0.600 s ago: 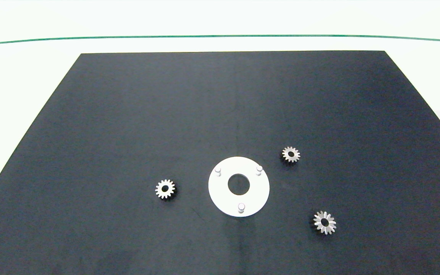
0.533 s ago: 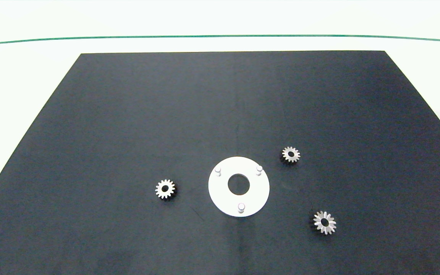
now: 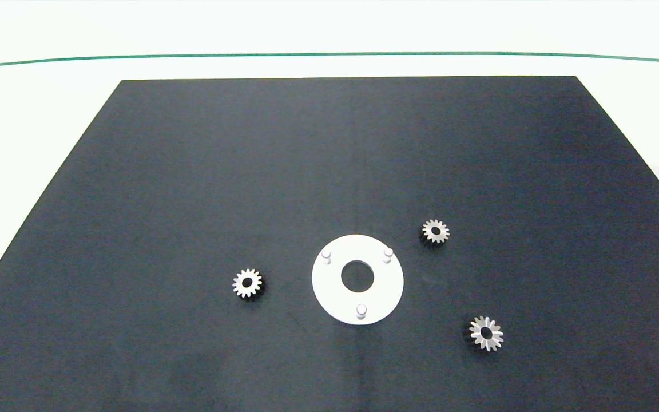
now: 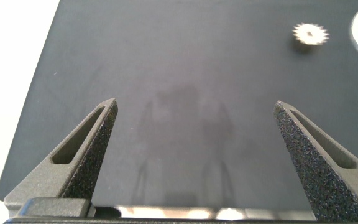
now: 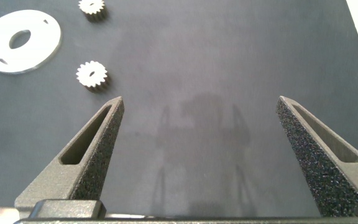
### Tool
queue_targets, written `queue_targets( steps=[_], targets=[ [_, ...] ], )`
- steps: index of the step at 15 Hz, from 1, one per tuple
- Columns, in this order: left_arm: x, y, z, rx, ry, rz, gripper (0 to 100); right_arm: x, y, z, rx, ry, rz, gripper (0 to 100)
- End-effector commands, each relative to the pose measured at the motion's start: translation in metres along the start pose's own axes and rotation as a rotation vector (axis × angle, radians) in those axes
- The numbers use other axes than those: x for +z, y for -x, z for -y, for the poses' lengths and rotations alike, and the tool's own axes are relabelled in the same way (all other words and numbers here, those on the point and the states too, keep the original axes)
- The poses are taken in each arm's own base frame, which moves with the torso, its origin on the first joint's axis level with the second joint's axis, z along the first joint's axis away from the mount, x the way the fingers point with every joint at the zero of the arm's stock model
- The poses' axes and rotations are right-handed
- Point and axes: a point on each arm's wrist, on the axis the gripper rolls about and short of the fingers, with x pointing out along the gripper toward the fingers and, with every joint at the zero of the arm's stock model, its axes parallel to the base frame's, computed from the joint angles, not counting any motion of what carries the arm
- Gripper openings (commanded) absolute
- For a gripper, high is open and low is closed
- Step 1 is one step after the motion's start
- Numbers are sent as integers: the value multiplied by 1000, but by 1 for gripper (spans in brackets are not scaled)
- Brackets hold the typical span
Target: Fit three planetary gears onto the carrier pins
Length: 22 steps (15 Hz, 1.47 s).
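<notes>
Covering most of the white table (image 3: 32,143), a dark mat (image 3: 329,171) carries every part of the job. Near its front centre lies a flat white disc (image 3: 329,292) with a large middle hole, and the carrier pins (image 3: 361,311) stand upright on it in a triangle, all three bare. The planetary gears (image 3: 247,283) lie flat on the mat, apart from the disc: one to its left, one just off its far right edge, one toward the near right. Neither arm shows in the head view. The left pincer (image 4: 194,127) hangs over bare mat, fingers spread wide, probably near the mat's left edge. The right pincer (image 5: 201,121) hangs likewise, fingers spread and holding nothing, with two gears and the disc beyond it.
</notes>
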Motion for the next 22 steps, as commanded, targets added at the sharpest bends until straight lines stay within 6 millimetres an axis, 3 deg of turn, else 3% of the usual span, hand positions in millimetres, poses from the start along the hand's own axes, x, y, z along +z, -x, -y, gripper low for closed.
queue_targets(
  steps=[1, 3, 6, 9, 12, 16, 22],
  targets=[
    [45, 7, -6, -128, -54, -128, 100, 55, -1, 2, 65, 30, -160, 100],
    [46, 4, -6, -126, -72, -146, 100, 70, -3, 5, 149, 49, -212, 100],
    [44, -1, -5, -123, -118, -180, 100, 69, -18, 3, 199, 83, -344, 100],
    [41, -3, -4, -117, -140, -192, 100, 69, -52, -4, 236, 139, -495, 100],
    [41, -2, -4, -117, -140, -190, 100, 74, -87, -13, 272, 199, -493, 100],
    [40, -2, -4, -117, -141, -187, 100, 63, -123, -28, 369, 266, -573, 100],
    [41, -1, -4, -110, -140, -183, 100, 52, -149, -63, 482, 377, -605, 100]
  ],
)
